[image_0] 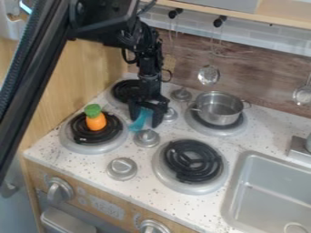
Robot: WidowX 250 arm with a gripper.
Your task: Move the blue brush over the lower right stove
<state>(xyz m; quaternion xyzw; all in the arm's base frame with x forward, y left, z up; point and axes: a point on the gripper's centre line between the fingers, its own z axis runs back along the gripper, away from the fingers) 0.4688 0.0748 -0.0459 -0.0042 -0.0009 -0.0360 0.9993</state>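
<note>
1. Blue brush [140, 119]: I have it at the gripper [146, 122], above or on the speckled counter [91, 161] between the left and right burners. I can't tell whether it touches the surface.
2. Whether my gripper is spread, pressed together or pinching the brush, I cannot tell from this camera.
3. Black coils mark the lower right burner [193, 160]. The brush is up and to the left of it, apart from it, and near the centre knob [146, 138].
4. On the lower left burner [92, 141], an orange toy carrot [96, 121] with a green top sits on the coil.
5. A metal pot [219, 108] stands on the upper right burner [206, 129]; behind the gripper, to its left, I see the upper left burner [123, 90].
6. The grey sink [238, 175] is at my picture's lower right, and a metal ladle [208, 75] hangs by the wood-patterned wall [246, 75].
</note>
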